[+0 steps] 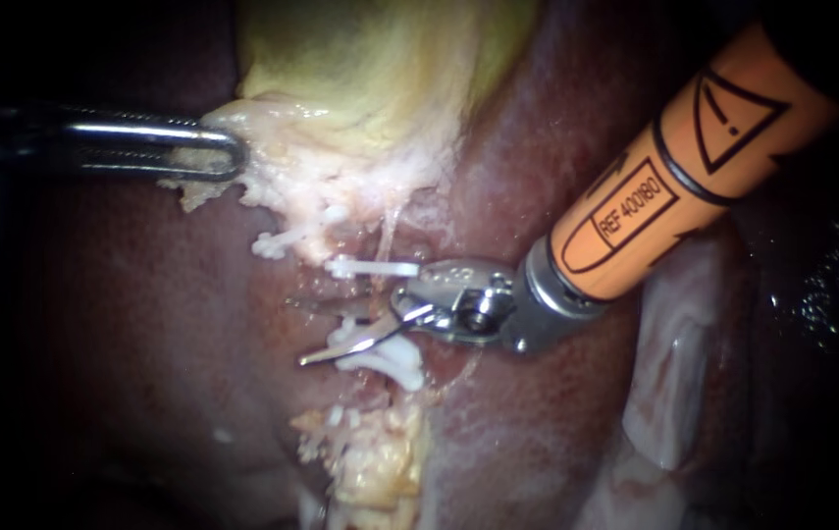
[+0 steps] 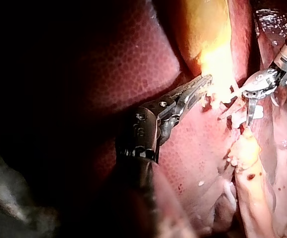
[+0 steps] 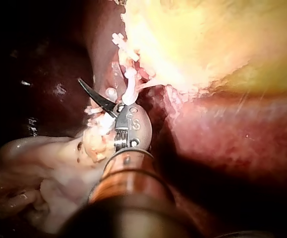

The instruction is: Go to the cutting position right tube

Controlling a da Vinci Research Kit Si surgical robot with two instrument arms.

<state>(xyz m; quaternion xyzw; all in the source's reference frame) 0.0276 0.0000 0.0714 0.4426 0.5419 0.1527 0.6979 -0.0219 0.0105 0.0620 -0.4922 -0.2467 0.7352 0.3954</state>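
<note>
Nearest me is my right instrument (image 1: 336, 326), its orange shaft coming down across the liver (image 1: 125, 324) on the side of the gallbladder (image 1: 370, 69) away from my left instrument. Its two thin curved blades stand apart with a clear gap and grip nothing. They reach in below the gallbladder's ragged lower edge.

The tube (image 1: 387, 231) is there: a thin pale strand dropping from that edge toward a yellow fatty lump (image 1: 380, 461). It carries an upper clip (image 1: 372, 266) close under the gallbladder and lower clips (image 1: 385, 358) farther from it. The blades sit about level with the stretch between them. I cannot tell from here which tube this is.

I judge the strand soft, slick and easily torn, so it wants no pulling. The blades should straddle the bare stretch squarely and stay off the stiff clips.

Farther off, my left instrument (image 1: 228, 152) has its jaws closed on the pale fringe (image 1: 272, 186) at the gallbladder's edge, which keeps the strand taut.
</note>
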